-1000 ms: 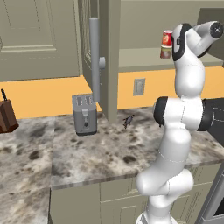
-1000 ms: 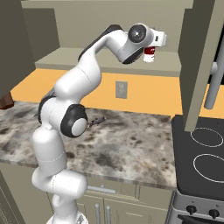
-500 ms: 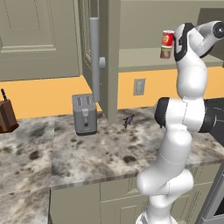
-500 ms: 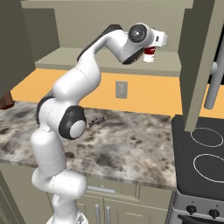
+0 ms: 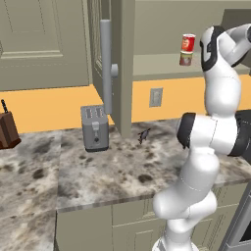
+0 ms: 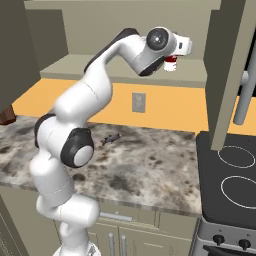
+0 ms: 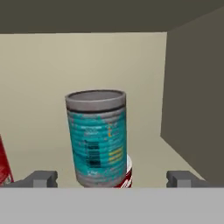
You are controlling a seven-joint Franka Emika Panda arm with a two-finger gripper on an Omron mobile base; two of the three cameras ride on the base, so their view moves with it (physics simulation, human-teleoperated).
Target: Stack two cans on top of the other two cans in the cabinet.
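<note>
the pincer (image 7: 111,179) hangs wide open, its two grey fingertips (image 7: 41,178) apart on either side of the teal-blue can with a grey lid (image 7: 97,137), which stands on the small red-and-white can (image 7: 127,175) inside the beige cabinet (image 7: 188,100).

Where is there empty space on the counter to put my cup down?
The counter is bare in front of the toaster, and between the toaster and the brown block at the left. Beside the stove is bare too. Up on the cabinet shelf, cans crowd the right end.
</note>
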